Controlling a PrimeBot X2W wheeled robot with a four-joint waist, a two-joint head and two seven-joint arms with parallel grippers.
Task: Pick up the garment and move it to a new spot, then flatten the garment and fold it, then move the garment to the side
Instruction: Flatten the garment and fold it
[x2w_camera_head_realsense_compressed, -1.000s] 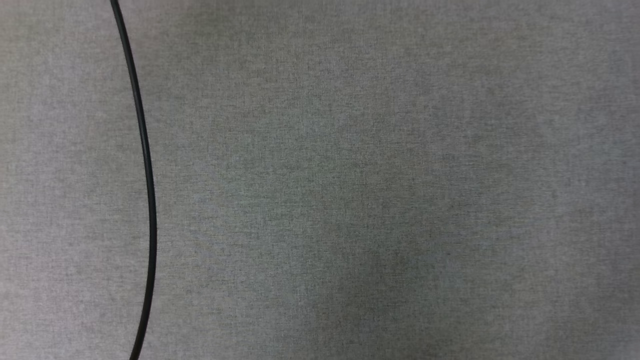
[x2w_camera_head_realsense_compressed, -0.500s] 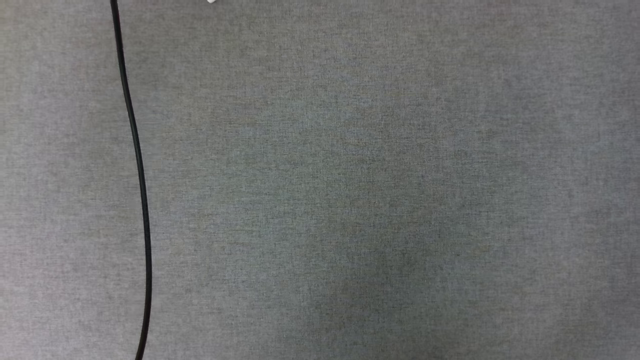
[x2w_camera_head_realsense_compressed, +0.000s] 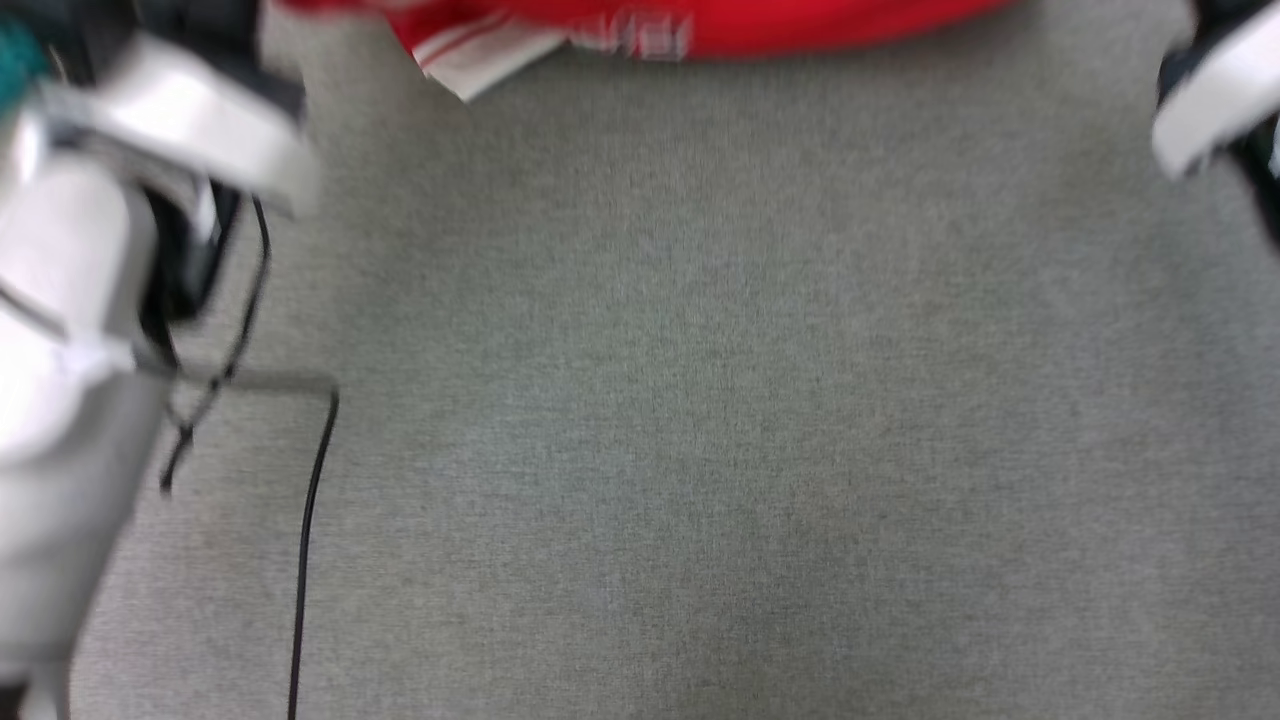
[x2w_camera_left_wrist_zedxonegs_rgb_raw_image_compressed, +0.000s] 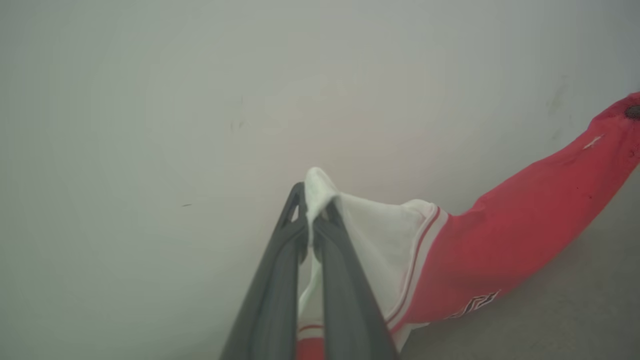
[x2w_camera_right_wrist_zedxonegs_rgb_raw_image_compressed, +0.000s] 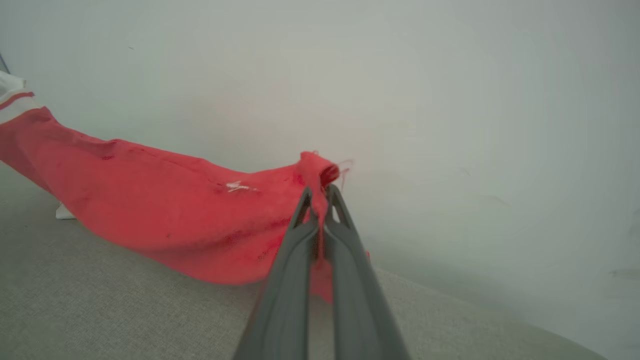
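Observation:
The garment (x2w_camera_head_realsense_compressed: 720, 30), red with a white striped-trim sleeve, hangs stretched across the top edge of the blurred head view. My left gripper (x2w_camera_left_wrist_zedxonegs_rgb_raw_image_compressed: 314, 200) is shut on the garment's white sleeve (x2w_camera_left_wrist_zedxonegs_rgb_raw_image_compressed: 380, 235), and the red body (x2w_camera_left_wrist_zedxonegs_rgb_raw_image_compressed: 510, 235) runs off to the right. My right gripper (x2w_camera_right_wrist_zedxonegs_rgb_raw_image_compressed: 320, 192) is shut on a bunched red corner of the garment (x2w_camera_right_wrist_zedxonegs_rgb_raw_image_compressed: 150, 200), which sags to the left above the grey surface. My pale left arm (x2w_camera_head_realsense_compressed: 90, 260) shows at the left of the head view, and my right arm (x2w_camera_head_realsense_compressed: 1215, 90) at the upper right.
A grey fabric surface (x2w_camera_head_realsense_compressed: 700, 400) spreads below the garment. A thin black cable (x2w_camera_head_realsense_compressed: 305, 540) runs down it at the lower left, near my left arm. A plain pale wall (x2w_camera_left_wrist_zedxonegs_rgb_raw_image_compressed: 200, 100) stands behind the garment.
The head view has shifted, so the camera has moved. Both arms and the garment's lower edge have come into the picture, where earlier there was just grey surface and the cable.

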